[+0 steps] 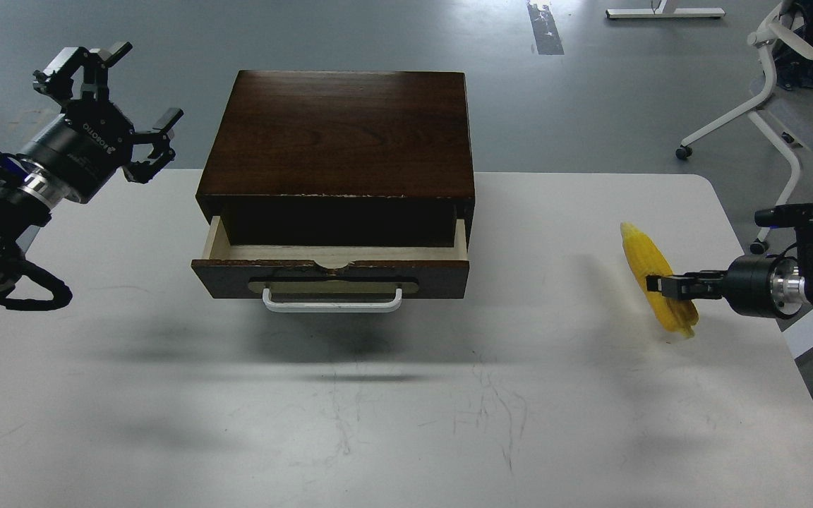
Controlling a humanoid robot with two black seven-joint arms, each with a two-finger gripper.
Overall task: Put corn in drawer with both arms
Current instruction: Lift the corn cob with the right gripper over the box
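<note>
The corn point(653, 276), bright yellow and tapered with its narrow tip pointing away, sits tilted in the right gripper point(660, 286), fingers clamped across its lower half. It hangs above the white table point(406, 423), well right of the drawer point(332, 271), which is pulled partly open, pale wood showing inside. The left gripper point(113, 113) hovers with fingers spread wide, holding nothing, left of the dark wooden box point(339, 134).

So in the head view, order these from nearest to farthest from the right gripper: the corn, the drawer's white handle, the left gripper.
1. corn, in the right gripper itself, table's right side.
2. white handle, drawer front, centre.
3. left gripper, far left, raised, open.
</note>
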